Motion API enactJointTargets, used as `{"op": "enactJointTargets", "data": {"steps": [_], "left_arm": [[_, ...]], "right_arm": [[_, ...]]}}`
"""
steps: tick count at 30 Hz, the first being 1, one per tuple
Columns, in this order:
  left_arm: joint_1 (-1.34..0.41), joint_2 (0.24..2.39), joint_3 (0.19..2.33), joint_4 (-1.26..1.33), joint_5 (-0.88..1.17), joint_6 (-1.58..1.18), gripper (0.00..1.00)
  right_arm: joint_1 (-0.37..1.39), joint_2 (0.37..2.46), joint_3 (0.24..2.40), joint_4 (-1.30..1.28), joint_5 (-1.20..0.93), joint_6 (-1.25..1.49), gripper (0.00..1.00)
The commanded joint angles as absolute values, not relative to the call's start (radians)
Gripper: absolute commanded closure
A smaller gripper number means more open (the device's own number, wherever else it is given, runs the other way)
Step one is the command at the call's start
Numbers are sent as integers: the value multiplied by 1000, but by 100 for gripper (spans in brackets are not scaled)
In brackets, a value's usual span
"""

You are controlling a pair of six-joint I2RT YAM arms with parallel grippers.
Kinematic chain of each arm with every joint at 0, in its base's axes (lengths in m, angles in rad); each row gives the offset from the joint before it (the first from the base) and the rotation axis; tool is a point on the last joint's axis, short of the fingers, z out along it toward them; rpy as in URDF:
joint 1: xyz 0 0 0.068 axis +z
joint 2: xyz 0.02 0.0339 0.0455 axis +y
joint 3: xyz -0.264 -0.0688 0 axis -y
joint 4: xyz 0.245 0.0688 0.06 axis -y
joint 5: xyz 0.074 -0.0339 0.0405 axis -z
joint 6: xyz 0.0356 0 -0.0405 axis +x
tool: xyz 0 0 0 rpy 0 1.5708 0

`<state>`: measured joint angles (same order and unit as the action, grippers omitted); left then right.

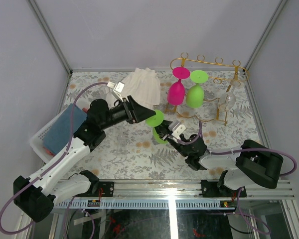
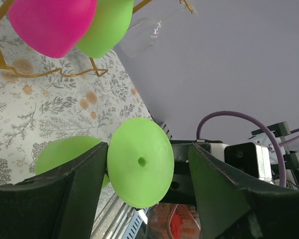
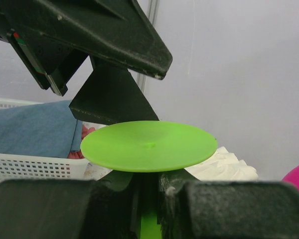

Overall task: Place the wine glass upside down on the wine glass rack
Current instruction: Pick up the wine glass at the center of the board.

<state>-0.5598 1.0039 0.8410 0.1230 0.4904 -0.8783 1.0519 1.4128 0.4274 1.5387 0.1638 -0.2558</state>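
Holding the green wine glass (image 1: 155, 119) by its stem, our right gripper (image 1: 165, 131) is clamped narrow just beneath the flat foot. The foot faces up, and the glass hangs over the middle of the table, well apart from the gold rack (image 1: 217, 61) at the back right. Our left gripper (image 1: 148, 114) stands wide, one finger on each side of the foot's rim. One finger (image 2: 84, 174) is touching the rim or nearly so, and the other is clear of it.

We judge the handover to be the weak point. If one finger meets the rim first, it can shove the foot sideways and twist the stem in our right grip. The thin, smooth edge may also squirt out from between the pads. Should our right jaws let go too soon, the glass drops. Later, the pink glass (image 1: 177, 92), the second green glass (image 1: 194, 95) and the clear glass (image 1: 228, 101) crowd the rack, so we risk knocking them.
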Motion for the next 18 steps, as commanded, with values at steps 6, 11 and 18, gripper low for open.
{"op": "enactJointTargets", "data": {"steps": [6,11,18], "left_arm": [[-584,1012,831,211,513,-908,43],[-595,1015,841,225,519,-919,56],[-598,1013,839,231,524,-932,91]], "right_arm": [[1055,1440,488,1705,169,-296,100],[1055,1478,498,1705,181,-310,100],[1056,1491,501,1705,195,-329,88]]}}
